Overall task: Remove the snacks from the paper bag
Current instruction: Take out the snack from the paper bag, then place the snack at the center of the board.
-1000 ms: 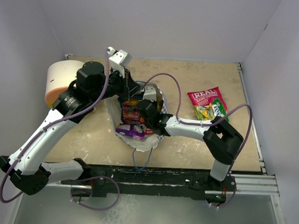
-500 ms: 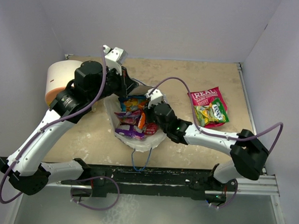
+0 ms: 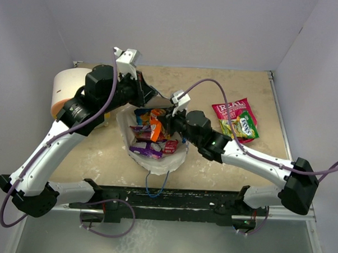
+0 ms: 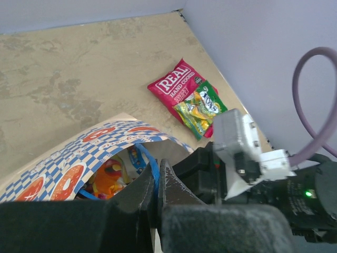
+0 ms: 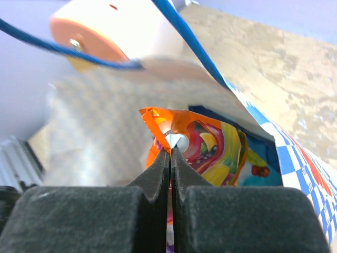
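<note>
The blue-and-white checkered paper bag (image 3: 123, 137) lies open in the middle, cream inside, with several snack packets in it. My left gripper (image 3: 149, 97) is shut on its blue cord handle (image 4: 149, 164) at the far rim. My right gripper (image 3: 165, 122) is shut on an orange fruit-print packet (image 5: 202, 147) and holds it up at the bag's mouth (image 3: 155, 126). A purple packet (image 3: 145, 149) lies lower in the bag. A pink-red "REAL" packet (image 3: 230, 109) and a yellow-green packet (image 3: 239, 127) lie on the table to the right, also in the left wrist view (image 4: 174, 84).
A white-and-orange cylinder (image 3: 67, 91) stands at the far left, behind my left arm; it also shows in the right wrist view (image 5: 105, 29). A second blue cord handle (image 3: 155, 185) hangs over the near table edge. Walls close the table on three sides.
</note>
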Controlling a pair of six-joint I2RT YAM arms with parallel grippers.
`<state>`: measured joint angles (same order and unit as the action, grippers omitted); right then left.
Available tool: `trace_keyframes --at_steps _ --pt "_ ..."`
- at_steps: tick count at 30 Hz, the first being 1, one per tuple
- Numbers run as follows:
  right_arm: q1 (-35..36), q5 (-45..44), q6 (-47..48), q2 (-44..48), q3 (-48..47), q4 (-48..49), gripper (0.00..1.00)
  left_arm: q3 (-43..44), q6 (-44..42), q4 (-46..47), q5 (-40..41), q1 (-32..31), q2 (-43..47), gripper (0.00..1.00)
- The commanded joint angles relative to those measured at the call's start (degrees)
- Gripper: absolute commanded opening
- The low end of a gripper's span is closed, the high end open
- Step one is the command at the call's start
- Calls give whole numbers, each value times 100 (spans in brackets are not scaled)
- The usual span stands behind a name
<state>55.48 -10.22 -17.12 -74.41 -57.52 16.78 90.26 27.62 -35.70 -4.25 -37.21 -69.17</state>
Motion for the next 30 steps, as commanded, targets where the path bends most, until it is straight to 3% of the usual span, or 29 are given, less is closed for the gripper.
trace_keyframes --at_steps 1,6,16,20,23,30 --pt "28 294 -390 562 -647 -187 0 333 722 161 -27 -14 1 0" --pt "24 795 -1301 759 -1244 -1348 0 213 1046 -1 -6 -10 123 0" --pt "19 1767 -1434 1676 -1835 -1879 0 70 1500 -402 394 -14 485 0" --pt "24 1694 -1244 1737 -2549 -2498 0 -65 1618 -378 416 -9 544 0" --pt "24 1285 -1140 1773 -3015 -2885 0 -117 1653 -361 415 -13 532 0" --pt "24 -1346 -1029 1723 -3828 -4231 0 -114 1680 -315 399 -14 452 0"
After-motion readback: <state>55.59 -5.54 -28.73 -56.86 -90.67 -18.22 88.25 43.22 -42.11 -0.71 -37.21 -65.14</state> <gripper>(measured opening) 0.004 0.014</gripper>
